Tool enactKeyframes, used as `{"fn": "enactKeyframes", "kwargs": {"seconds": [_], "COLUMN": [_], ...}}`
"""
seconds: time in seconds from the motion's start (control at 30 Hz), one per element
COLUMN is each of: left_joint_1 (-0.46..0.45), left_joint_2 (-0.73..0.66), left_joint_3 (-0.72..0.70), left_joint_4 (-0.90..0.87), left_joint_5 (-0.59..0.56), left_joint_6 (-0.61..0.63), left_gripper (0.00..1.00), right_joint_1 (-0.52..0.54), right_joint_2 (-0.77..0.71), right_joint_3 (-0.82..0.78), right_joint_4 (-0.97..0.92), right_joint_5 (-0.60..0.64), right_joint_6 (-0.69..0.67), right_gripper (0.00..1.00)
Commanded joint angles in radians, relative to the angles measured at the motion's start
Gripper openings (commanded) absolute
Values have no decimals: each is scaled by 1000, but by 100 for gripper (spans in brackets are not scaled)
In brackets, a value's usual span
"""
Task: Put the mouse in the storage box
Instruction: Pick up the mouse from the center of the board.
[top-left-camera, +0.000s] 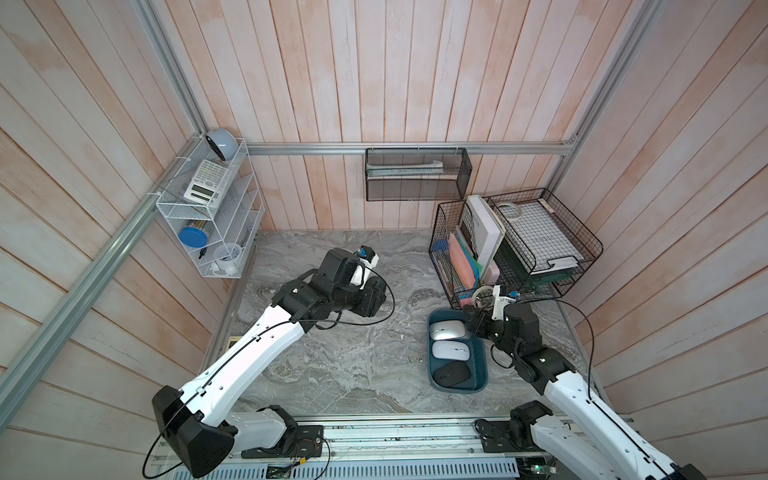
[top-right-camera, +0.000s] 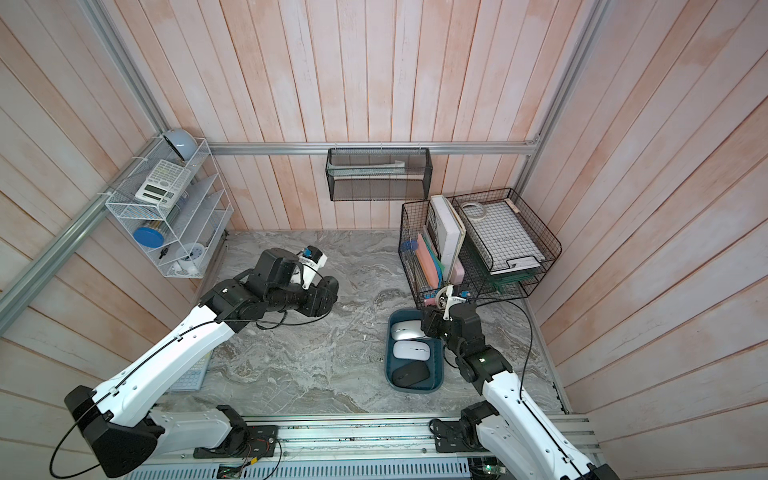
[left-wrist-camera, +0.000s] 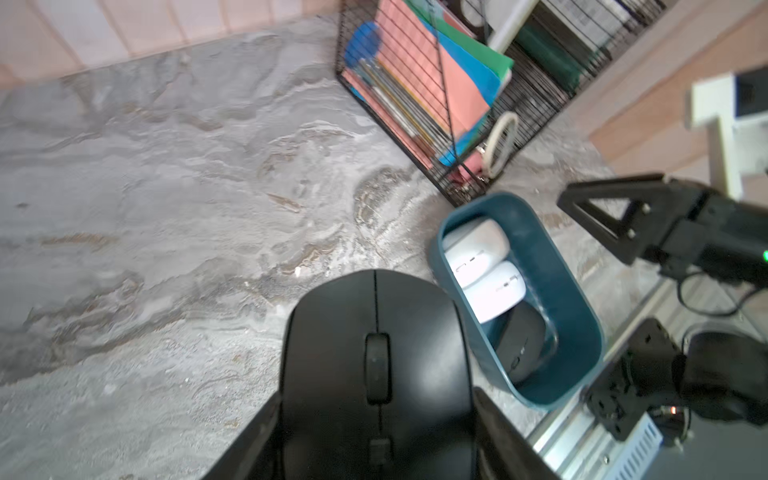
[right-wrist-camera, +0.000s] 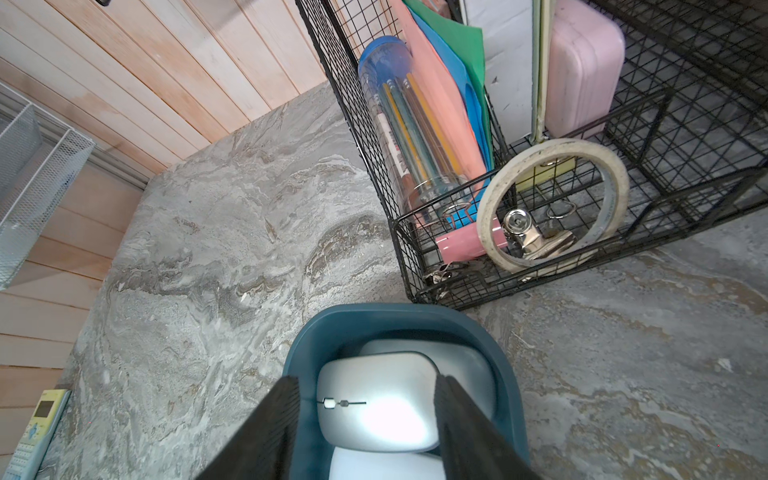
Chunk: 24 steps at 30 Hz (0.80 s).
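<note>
Above the surface (top-left-camera: 353, 365), left pincer (left-wrist-camera: 377, 397): I have it closed tight on the black mouse (left-wrist-camera: 374, 316), one finger along each flank, the scroll wheel facing the wrist camera.
Black mouse: held clear of the surface and well apart from the storage box (top-left-camera: 457, 388). In both top views I cannot make it out against the dark wrist.
Storage box: on the surface on my right arm's side, with its far end just beside the black wire basket (top-left-camera: 457, 249).
Inside the box: three light mice (top-left-camera: 446, 330) (top-left-camera: 451, 351) and a slim black mouse (top-left-camera: 452, 373), lying crosswise in a row, one light mouse partly under the far one, the slim black mouse nearest the arm bases.
Right pincer (right-wrist-camera: 368, 380): over the far end of the box, jaws parted. A white mouse shows between its fingers (right-wrist-camera: 457, 415), with a strip of teal wall between one finger and the mouse, so I see no hold.
</note>
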Motion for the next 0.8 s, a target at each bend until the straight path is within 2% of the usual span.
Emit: {"fn": "enactKeyframes", "kwargs": {"seconds": [0.0, 0.13, 0.23, 0.33, 0.47, 0.63, 0.77], "left_joint_1": [-34, -58, -89, -123, -142, -144, -144], "left_joint_2": [32, 34, -25, -116, -233, -257, -258], "left_joint_3": [-62, -133, -230, -340, -444, -452, -446], "left_joint_4": [101, 126, 193, 264, 329, 327, 320], "left_joint_5": [76, 108, 115, 66, 77, 71, 70], "left_joint_6": [177, 239, 295, 374, 459, 481, 483], "left_gripper": [40, 40, 40, 37, 36, 33, 32], "right_joint_1": [-6, -6, -7, -7, -7, -4, 40], "right_joint_2": [12, 15, 6, -9, -54, -106, -76], "right_joint_3": [-2, 15, 25, 39, 50, 96, 143], "right_joint_4": [3, -18, -28, -27, 11, 75, 116], "right_joint_5": [20, -7, -44, -131, -277, -439, -525], "right_joint_6": [-11, -11, -7, 15, 68, 139, 204], "right_gripper": [58, 58, 58, 58, 58, 58, 61]}}
